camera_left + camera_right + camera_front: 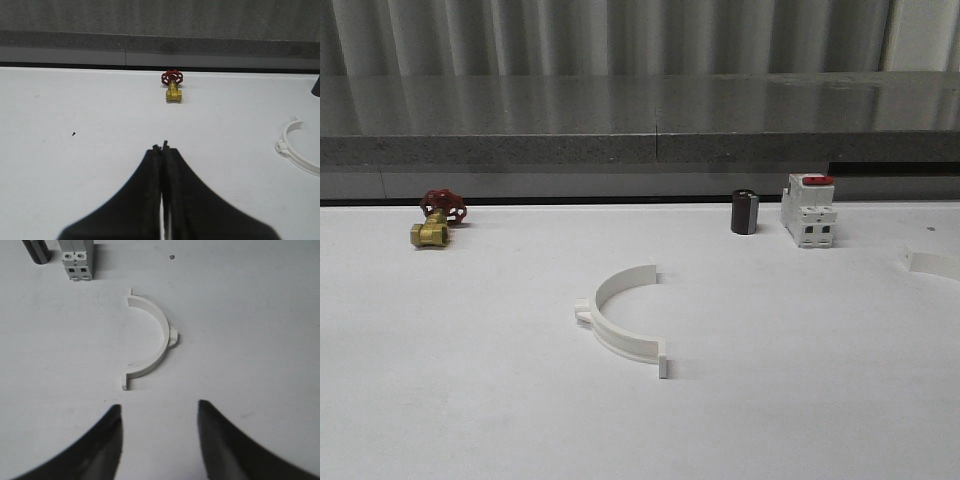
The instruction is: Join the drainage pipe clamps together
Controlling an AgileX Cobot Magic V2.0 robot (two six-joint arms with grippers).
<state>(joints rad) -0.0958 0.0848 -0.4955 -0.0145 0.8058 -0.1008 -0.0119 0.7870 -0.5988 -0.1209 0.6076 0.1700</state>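
One white drainage pipe clamp (605,318) lies flat near the middle of the white table, its side lug to the left and its open side to the right. It also sits at the edge of the left wrist view (292,155). The other clamp (162,337) lies just ahead of my right gripper (160,409), which is open and holds nothing. In the front view this second clamp (932,263) is cut off at the right edge. My left gripper (163,147) is shut on nothing and hovers over bare table, well to the left of the middle clamp.
A brass valve with a red handwheel (440,218) stands at the back left. A black cylinder (745,212) and a white breaker with a red top (808,212) stand at the back right. A grey ledge (640,150) runs behind the table.
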